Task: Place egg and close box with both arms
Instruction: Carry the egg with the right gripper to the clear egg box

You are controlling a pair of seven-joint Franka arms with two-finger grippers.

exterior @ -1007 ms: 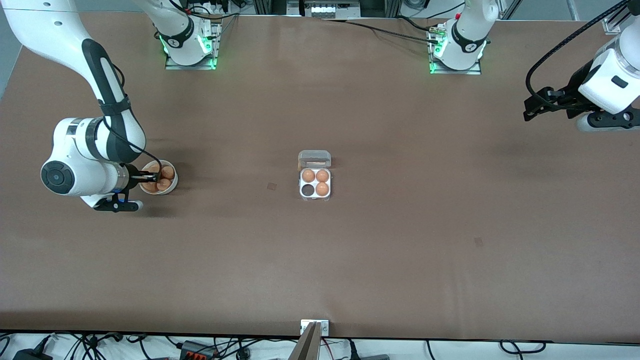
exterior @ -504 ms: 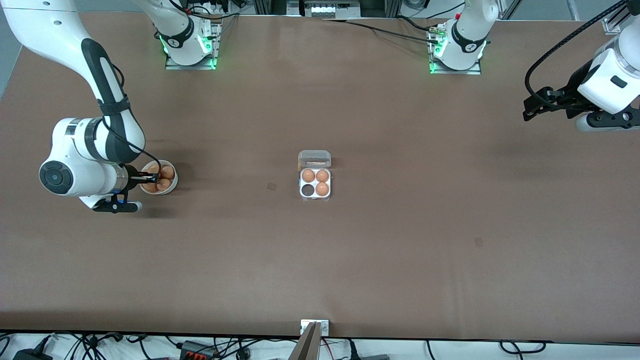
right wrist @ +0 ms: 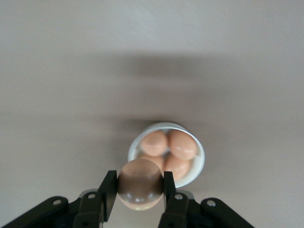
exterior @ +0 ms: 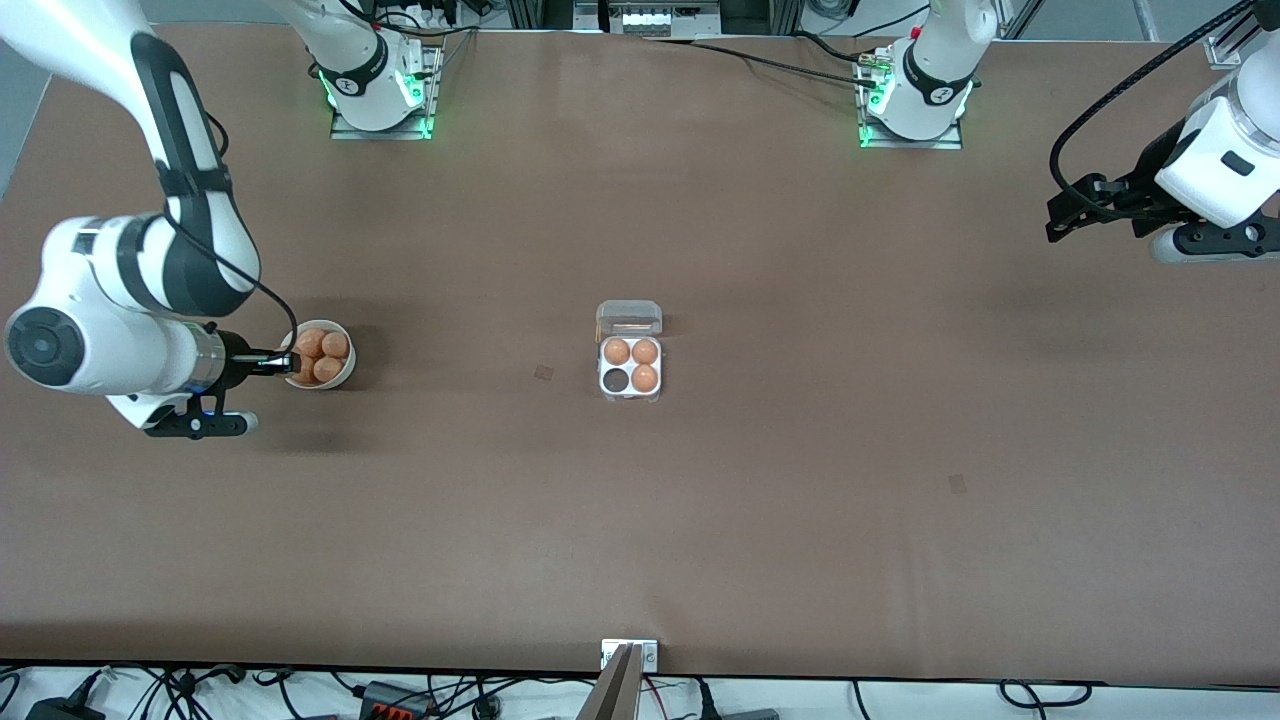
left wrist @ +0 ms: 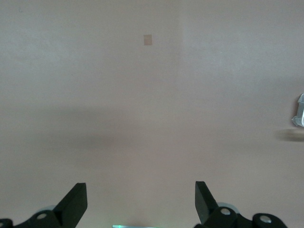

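now the right gripper (right wrist: 140, 186) pinches the egg (right wrist: 140, 183) over the bowl (exterior: 345, 372); carry it level to the box's (exterior: 631, 366) empty cell; the left gripper (left wrist: 141, 203) waits wide open.

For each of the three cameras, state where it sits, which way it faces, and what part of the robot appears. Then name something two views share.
Front view: high across the table, facing both bases; both arms, the box and the bowl show.
Left wrist view: looks down past the open left gripper at bare table.
Right wrist view: looks down past the right gripper, shut on the egg, over the bowl.
Shared: front and right wrist views both show the bowl.
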